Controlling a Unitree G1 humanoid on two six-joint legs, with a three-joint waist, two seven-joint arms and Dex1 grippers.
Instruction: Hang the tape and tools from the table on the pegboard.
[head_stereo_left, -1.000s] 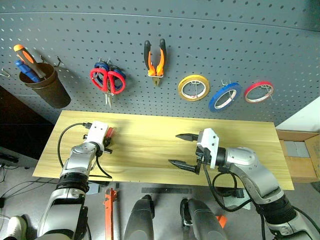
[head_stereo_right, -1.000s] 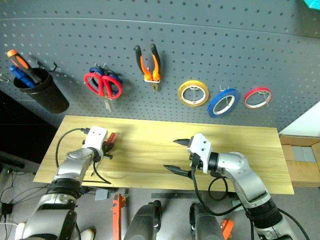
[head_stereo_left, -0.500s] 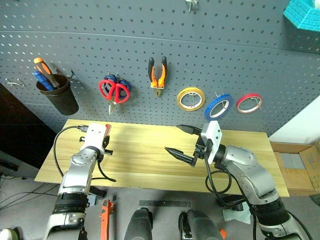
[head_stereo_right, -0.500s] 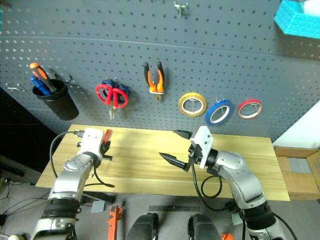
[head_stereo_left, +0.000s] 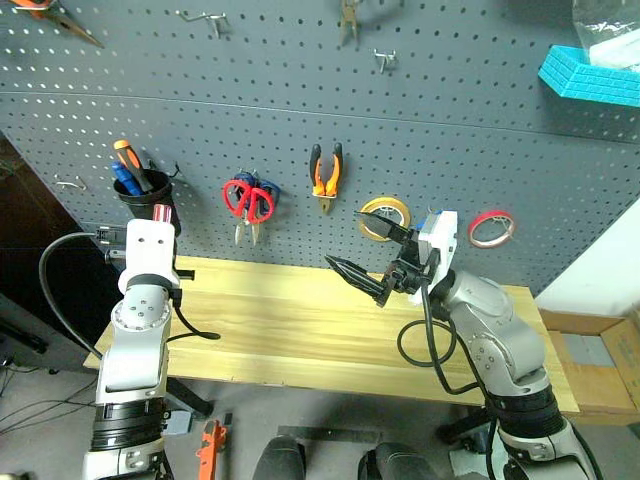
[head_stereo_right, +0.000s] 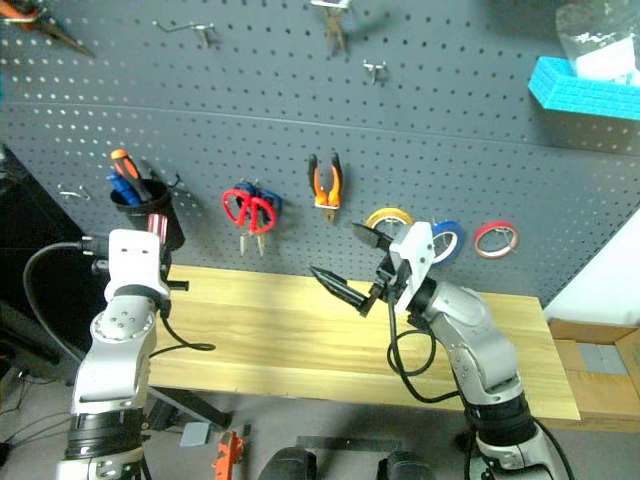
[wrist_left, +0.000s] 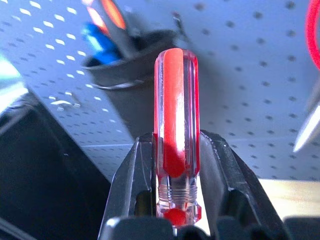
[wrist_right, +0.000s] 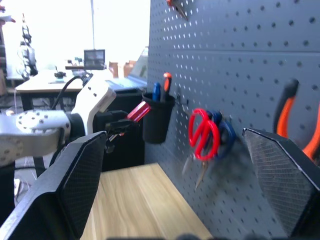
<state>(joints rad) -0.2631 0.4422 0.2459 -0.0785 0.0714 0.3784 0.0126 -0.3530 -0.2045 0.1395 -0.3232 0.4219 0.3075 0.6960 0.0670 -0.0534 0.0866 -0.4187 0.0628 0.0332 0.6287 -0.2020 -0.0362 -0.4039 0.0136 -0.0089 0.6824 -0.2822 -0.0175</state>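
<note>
Last tool up — red-handled tool at the cup

Your left tool (wrist_left: 175, 220) pinched the slim red-handled tool (wrist_left: 176, 130) handle-forward, just short of the black cup (head_stereo_left: 148, 195) on the pegboard (head_stereo_left: 420, 90). Its slick handle could've slipped or caught the cup's rim — your risk. Your right tool (head_stereo_left: 375, 262) hung spread, empty, over the tabletop (head_stereo_left: 290, 320).

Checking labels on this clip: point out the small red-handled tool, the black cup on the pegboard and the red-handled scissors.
small red-handled tool (wrist_left: 176, 125): left wrist view, middle of its clear red handle.
black cup (head_stereo_right: 152, 212): right eye view, its front wall.
red-handled scissors (head_stereo_left: 248, 200): left eye view, where the red handle loops meet.
</note>
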